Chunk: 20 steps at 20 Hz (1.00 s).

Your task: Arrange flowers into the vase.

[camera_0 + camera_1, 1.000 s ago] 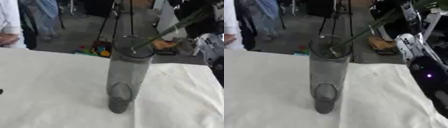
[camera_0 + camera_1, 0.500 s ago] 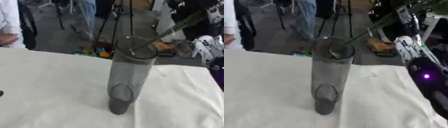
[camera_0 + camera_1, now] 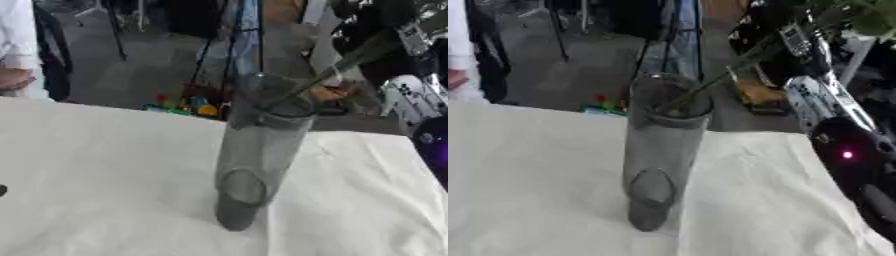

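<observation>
A tall grey see-through vase (image 3: pixel 258 150) stands upright on the white cloth (image 3: pixel 105 165) in the middle of the table. A thin green flower stem (image 3: pixel 726 74) slants down from the upper right, and its lower end sits just inside the vase mouth (image 3: pixel 670 95). My right hand (image 3: pixel 785 27), black, is high at the upper right with its fingers curled round the stem. Green leaves (image 3: pixel 866 15) show above the hand. Only a small dark tip (image 3: pixel 3 190) shows at the left edge, where my left arm comes in.
My right forearm (image 3: pixel 842 145), white and black with a red light, runs down the right edge over the table. The table's far edge lies just behind the vase. Beyond it are tripod legs (image 3: pixel 229 45), coloured objects on the floor (image 3: pixel 188 104) and standing people.
The stem's lower end has stayed at the vase mouth, perhaps a little lower. The whole view has shifted slightly, and people behind the table have walked on.
</observation>
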Motion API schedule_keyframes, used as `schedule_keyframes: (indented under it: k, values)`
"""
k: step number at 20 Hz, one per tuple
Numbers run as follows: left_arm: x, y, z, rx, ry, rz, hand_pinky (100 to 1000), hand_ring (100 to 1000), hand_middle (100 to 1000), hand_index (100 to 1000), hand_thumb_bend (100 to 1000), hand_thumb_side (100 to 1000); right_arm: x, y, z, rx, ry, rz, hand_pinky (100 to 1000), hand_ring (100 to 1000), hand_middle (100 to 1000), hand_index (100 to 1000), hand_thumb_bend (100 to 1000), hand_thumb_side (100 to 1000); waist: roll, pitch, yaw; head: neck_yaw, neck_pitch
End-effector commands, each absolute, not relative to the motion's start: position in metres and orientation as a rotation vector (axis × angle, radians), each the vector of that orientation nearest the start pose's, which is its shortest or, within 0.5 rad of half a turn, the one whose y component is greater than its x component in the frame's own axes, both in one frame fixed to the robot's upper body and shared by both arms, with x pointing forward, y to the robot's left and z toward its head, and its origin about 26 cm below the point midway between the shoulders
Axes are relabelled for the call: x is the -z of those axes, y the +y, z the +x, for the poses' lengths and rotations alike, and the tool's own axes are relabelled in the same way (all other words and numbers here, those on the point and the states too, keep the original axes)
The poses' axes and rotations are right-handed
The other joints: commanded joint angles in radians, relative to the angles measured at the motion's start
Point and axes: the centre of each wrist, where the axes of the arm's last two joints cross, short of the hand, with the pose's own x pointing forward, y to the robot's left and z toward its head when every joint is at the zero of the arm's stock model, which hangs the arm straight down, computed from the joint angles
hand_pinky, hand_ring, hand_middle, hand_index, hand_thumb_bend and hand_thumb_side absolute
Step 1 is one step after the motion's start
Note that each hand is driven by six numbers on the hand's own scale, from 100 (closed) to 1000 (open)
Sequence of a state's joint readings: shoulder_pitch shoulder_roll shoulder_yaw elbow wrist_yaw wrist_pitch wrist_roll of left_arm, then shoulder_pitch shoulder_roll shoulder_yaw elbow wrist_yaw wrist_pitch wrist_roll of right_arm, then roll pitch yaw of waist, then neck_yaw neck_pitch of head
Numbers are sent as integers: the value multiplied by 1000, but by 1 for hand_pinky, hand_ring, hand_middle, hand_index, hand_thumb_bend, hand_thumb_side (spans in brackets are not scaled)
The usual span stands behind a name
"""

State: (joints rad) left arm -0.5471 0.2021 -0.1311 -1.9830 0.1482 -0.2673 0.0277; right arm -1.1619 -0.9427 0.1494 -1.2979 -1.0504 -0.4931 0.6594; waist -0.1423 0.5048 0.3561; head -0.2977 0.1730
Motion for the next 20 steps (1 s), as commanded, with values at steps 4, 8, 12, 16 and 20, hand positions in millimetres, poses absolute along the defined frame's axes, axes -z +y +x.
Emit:
schedule_keyframes:
  k: [4, 8, 12, 16, 20]
  values:
    - [-257, 183, 309, -422, 3453, 445, 731, 662, 892, 932, 259, 1000, -457, -355, 372, 1418, 2653, -327, 100, 100, 100, 100, 111, 267, 6, -27, -1, -4, -18]
    - [-257, 183, 309, -422, 3453, 444, 731, 662, 892, 932, 259, 1000, -456, -355, 374, 1449, 2662, -318, 100, 100, 100, 100, 117, 284, 5, -26, 1, -5, -23]
    - [-257, 183, 309, -422, 3453, 445, 732, 663, 893, 932, 260, 1000, -453, -353, 377, 1477, 2699, -361, 100, 100, 100, 100, 111, 293, 4, -25, 2, -5, -24]
    - [-256, 184, 309, -420, 3457, 441, 731, 663, 892, 932, 262, 1000, -454, -352, 376, 1507, 2731, -409, 100, 100, 100, 100, 109, 296, 3, -28, -1, -3, -20]
    - [-256, 184, 309, -422, 3460, 437, 731, 664, 892, 932, 264, 1000, -456, -352, 375, 1522, 2733, -405, 100, 100, 100, 100, 109, 294, 1, -32, -3, -2, -20]
